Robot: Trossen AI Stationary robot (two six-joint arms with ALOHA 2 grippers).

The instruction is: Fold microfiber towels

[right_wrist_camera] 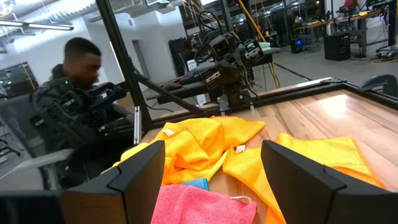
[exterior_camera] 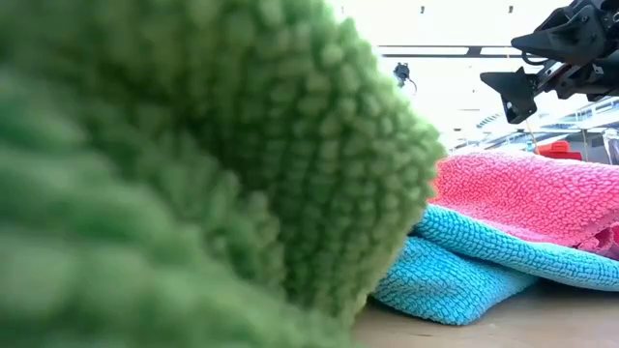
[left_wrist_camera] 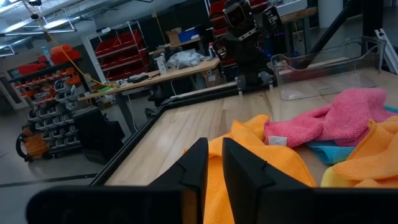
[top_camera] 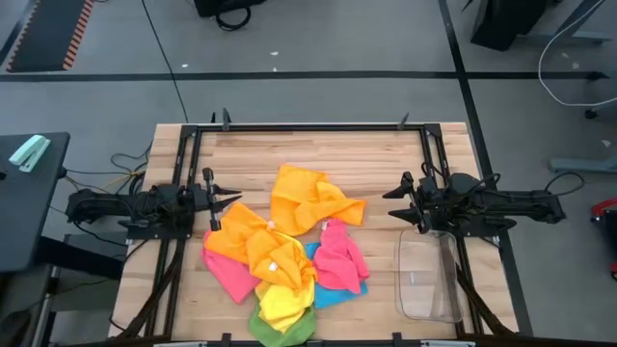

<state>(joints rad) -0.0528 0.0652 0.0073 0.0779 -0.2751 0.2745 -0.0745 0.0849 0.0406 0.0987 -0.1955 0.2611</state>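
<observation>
Several microfiber towels lie in a crumpled heap on the wooden table. There are two orange ones (top_camera: 307,198) (top_camera: 246,239), two pink ones (top_camera: 339,255) (top_camera: 228,275), a blue one (top_camera: 333,292), a yellow one (top_camera: 284,297) and a green one (top_camera: 280,330) at the near edge. The green towel (exterior_camera: 193,155) fills the low view's left, with blue (exterior_camera: 455,271) and pink (exterior_camera: 527,193) beside it. My left gripper (top_camera: 234,200) (left_wrist_camera: 214,152) hovers at the heap's left edge, with its fingers almost together and nothing between them. My right gripper (top_camera: 397,200) (right_wrist_camera: 212,149) (exterior_camera: 517,72) hovers right of the heap, open and empty.
A clear plastic bin (top_camera: 429,275) stands at the near right, just below my right arm. A black metal frame (top_camera: 308,126) runs round the table's edges. Bare wood lies along the far side. A person (right_wrist_camera: 74,81) sits beyond the table's left side.
</observation>
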